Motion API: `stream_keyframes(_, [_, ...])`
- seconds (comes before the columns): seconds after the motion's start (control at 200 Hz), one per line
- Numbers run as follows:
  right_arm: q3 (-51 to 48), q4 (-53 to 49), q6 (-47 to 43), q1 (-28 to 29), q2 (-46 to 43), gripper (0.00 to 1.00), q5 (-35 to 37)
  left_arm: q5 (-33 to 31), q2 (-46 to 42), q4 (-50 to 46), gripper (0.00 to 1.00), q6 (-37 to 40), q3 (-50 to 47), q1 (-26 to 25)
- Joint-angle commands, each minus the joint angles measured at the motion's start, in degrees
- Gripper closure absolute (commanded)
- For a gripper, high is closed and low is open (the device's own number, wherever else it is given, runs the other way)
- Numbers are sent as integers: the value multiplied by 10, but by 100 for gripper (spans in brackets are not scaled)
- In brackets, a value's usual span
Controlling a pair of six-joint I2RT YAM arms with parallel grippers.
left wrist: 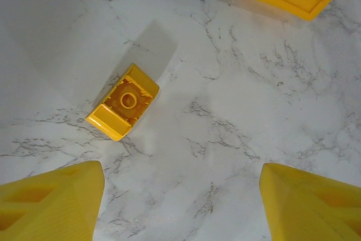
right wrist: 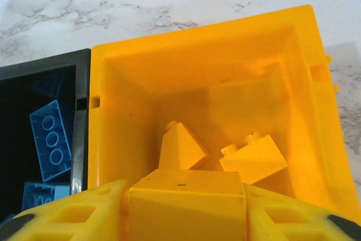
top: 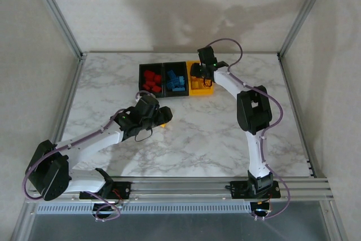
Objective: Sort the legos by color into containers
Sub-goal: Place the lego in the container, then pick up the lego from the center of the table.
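**Operator:** Why does the right gripper (top: 198, 71) hang over the yellow bin (right wrist: 197, 32)?

**Manual:** It grasps a yellow brick (right wrist: 187, 202) directly above that bin's open top; yellow pieces (right wrist: 254, 159) already lie inside; releasing there should sort it by colour.

**Operator:** And the left gripper (left wrist: 180, 196)?

**Manual:** Its jaws stand released and empty; it hovers over a loose yellow lego (left wrist: 124, 103) on the table (left wrist: 254, 111), well apart from the yellow bin; you likely grasp this next; centre it between the fingers first.

Left arm: stretched low, reaching forward and rightward; left gripper (left wrist: 180, 210) pointing down, fingers held wide apart. Right arm: elbow raised, forearm reaching forward-left; right gripper (top: 198, 73) pointing down, fingers flanking a yellow lego (right wrist: 186, 204).
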Motion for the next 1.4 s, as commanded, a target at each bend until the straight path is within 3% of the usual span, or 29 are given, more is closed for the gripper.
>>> stream_keyframes(0.0, [21,-21,11,-5,15,51,-1,-19,-14,-11,27,10,-1,-4])
stream_keyframes(0.23, [36,-32,13,-5,16,38,7,-21,-15,-15,27,8,-3,-4])
stream_keyframes(0.406, [5,-27,9,-3,-36,36,8,-23,-20,-19,27,5,-2,-4])
stream_keyframes(0.781, [-291,45,25,28,-312,33,-32,-43,3,-40,26,24,18,1])
stream_keyframes(0.996, [-433,69,73,103,-415,23,-23,-47,-8,-53,25,17,13,13])
stream_keyframes(1.192, [-465,100,129,183,-398,20,-18,-36,-92,-77,24,-20,-41,27])
stream_keyframes(1.397, [-425,129,175,241,-294,18,-29,-19,-186,-95,24,-46,-94,54])
